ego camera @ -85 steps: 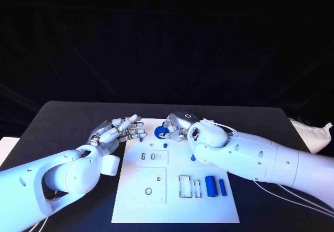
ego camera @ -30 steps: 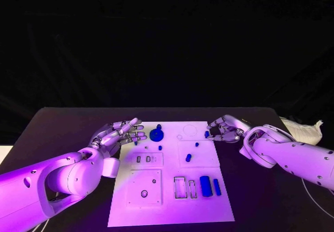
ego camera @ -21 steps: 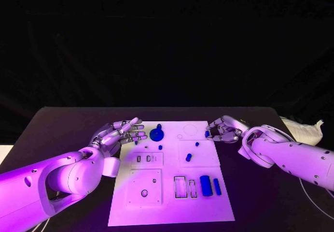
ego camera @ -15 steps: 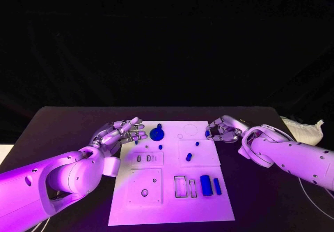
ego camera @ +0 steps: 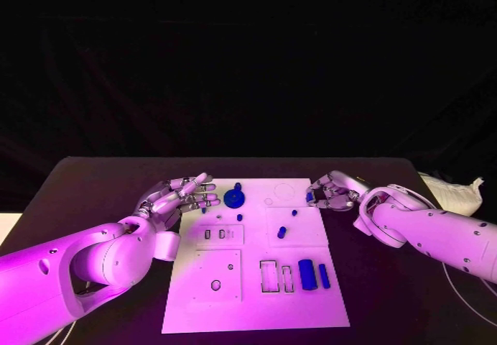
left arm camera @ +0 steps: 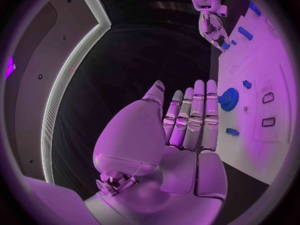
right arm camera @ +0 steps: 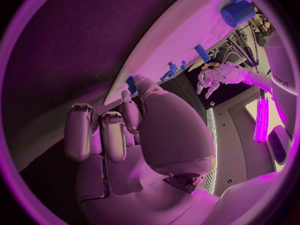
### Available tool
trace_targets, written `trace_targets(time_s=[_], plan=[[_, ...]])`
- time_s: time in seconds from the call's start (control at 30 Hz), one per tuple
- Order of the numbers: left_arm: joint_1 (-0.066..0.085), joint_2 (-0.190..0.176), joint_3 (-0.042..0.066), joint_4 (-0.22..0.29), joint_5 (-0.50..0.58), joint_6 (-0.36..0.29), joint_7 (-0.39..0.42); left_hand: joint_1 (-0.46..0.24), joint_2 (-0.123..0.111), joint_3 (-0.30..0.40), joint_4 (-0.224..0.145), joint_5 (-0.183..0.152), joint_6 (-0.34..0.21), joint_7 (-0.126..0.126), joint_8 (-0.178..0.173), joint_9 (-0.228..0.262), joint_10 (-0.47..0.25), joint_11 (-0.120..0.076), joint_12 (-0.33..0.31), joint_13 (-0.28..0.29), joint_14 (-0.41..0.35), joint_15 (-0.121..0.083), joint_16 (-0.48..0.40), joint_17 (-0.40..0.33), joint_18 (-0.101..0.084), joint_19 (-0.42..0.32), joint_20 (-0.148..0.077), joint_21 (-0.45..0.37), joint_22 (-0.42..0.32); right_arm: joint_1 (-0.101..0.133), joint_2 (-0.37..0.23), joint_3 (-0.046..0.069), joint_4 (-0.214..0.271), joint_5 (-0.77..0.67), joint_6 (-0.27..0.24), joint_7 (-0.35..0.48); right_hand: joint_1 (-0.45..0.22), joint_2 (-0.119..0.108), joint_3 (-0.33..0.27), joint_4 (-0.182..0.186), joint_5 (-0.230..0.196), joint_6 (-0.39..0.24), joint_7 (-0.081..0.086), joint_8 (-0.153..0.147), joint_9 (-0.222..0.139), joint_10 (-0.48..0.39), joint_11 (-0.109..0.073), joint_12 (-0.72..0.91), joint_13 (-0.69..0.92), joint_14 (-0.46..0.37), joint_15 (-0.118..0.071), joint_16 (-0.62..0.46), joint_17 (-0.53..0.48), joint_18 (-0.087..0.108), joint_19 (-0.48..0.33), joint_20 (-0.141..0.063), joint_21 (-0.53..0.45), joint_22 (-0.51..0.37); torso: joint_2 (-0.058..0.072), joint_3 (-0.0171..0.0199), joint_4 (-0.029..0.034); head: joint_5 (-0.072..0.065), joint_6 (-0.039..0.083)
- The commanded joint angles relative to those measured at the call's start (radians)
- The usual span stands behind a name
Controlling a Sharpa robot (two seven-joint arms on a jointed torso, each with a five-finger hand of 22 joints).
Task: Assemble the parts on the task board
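Right hand at the small blue peg on the board's far right edge, left hand waiting open

The silver many-fingered right hand (ego camera: 333,191) sits at the far right edge of the white flat task board (ego camera: 311,302), fingers curled in toward a small blue peg-like part (ego camera: 309,197) that lies against its fingertips on the side facing the board's middle; whether it is truly pinched or only touched cannot be told. The peg's long axis looks roughly upright. This hand is about as near as the other. The silver left hand (ego camera: 182,195) hovers at the board's far left edge, fingers extended and slightly apart, holding nothing, just beside the round blue gear-like part (ego camera: 234,200). Two blue cylinders (ego camera: 314,274) lie side by side near the board's near right, long axes running toward the robot
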Motion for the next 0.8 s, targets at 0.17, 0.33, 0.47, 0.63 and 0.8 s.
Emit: trace_targets(time_s=[0.17, 0.33, 0.47, 0.63, 0.8], plan=[[0.0, 0.002, 0.001, 0.001, 0.002, 0.021, 0.003, 0.009, 0.0, 0.002, -0.006, -0.003, 0.004, 0.005, -0.006, -0.001, 0.006, 0.001, -0.006, -0.001, 0.007, 0.0, -0.005, 0.001, 0.012, 0.005, -0.001, -0.004, -0.001, -0.002, 0.004, -0.001, -0.003, -0.008, 0.025, 0.003, 0.0, 0.009, 0.008, 0.0, -0.006, 0.009, -0.001, 0.005, 0.001, 0.007, 0.001, 0.007, 0.0, 0.081, -0.004, 0.005, 0.151, -0.014, 0.009, -0.001, 0.005, 0.005, 0.0, 0.0004, 0.0001, 0.0, -0.002], [0.0, 0.002, 0.001, 0.001, 0.002, 0.021, 0.002, 0.009, 0.0, 0.002, -0.006, -0.003, 0.004, 0.005, -0.006, -0.001, 0.006, 0.001, -0.006, -0.001, 0.007, 0.0, -0.005, 0.001, 0.012, 0.005, -0.001, -0.004, -0.001, -0.002, 0.005, -0.001, -0.003, -0.008, 0.026, 0.002, 0.002, 0.015, 0.015, -0.005, -0.009, 0.022, -0.004, 0.007, 0.003, 0.01, -0.002, 0.011, 0.003, 0.082, -0.006, 0.007, 0.155, -0.015, 0.011, -0.003, 0.007, 0.009, 0.0, 0.0001, 0.0003, -0.001, -0.002], [0.0, 0.002, 0.001, 0.001, 0.002, 0.021, 0.002, 0.009, 0.0, 0.002, -0.007, -0.003, 0.003, 0.006, -0.008, -0.001, 0.006, 0.001, -0.008, -0.001, 0.007, 0.001, -0.006, 0.002, 0.012, 0.005, -0.001, -0.005, -0.002, -0.002, 0.006, -0.001, -0.003, -0.005, 0.025, 0.005, 0.006, 0.024, 0.023, -0.011, -0.012, 0.042, -0.01, 0.013, 0.006, 0.012, -0.007, 0.012, 0.004, 0.083, -0.01, 0.008, 0.157, -0.015, 0.012, -0.006, 0.008, 0.01, 0.0, 0.0003, 0.0, -0.001, -0.003], [0.0, 0.002, 0.001, 0.001, 0.002, 0.021, 0.002, 0.009, 0.0, 0.002, -0.007, -0.003, 0.003, 0.006, -0.008, -0.001, 0.006, 0.001, -0.008, -0.001, 0.007, 0.001, -0.006, 0.002, 0.012, 0.005, -0.001, -0.005, -0.002, -0.002, 0.007, -0.001, -0.002, 0.002, 0.021, 0.012, 0.011, 0.034, 0.035, -0.019, -0.029, 0.056, -0.015, 0.016, 0.008, 0.014, -0.012, 0.014, 0.006, 0.083, -0.014, 0.009, 0.16, -0.016, 0.013, -0.01, 0.01, 0.014, -0.001, 0.0004, -0.0001, 0.0, -0.004], [0.0, 0.002, 0.001, 0.001, 0.002, 0.021, 0.001, 0.009, 0.0, 0.002, -0.007, -0.003, 0.003, 0.006, -0.008, -0.001, 0.006, 0.001, -0.008, -0.001, 0.007, 0.001, -0.006, 0.002, 0.012, 0.005, -0.001, -0.005, -0.002, -0.002, 0.008, -0.001, 0.001, 0.016, 0.011, 0.021, 0.02, 0.055, 0.057, -0.032, -0.052, 0.094, -0.03, 0.032, 0.016, 0.017, -0.022, 0.017, 0.009, 0.084, -0.022, 0.01, 0.163, -0.016, 0.015, -0.016, 0.011, 0.018, -0.001, 0.0004, 0.0002, 0.0, -0.005]])
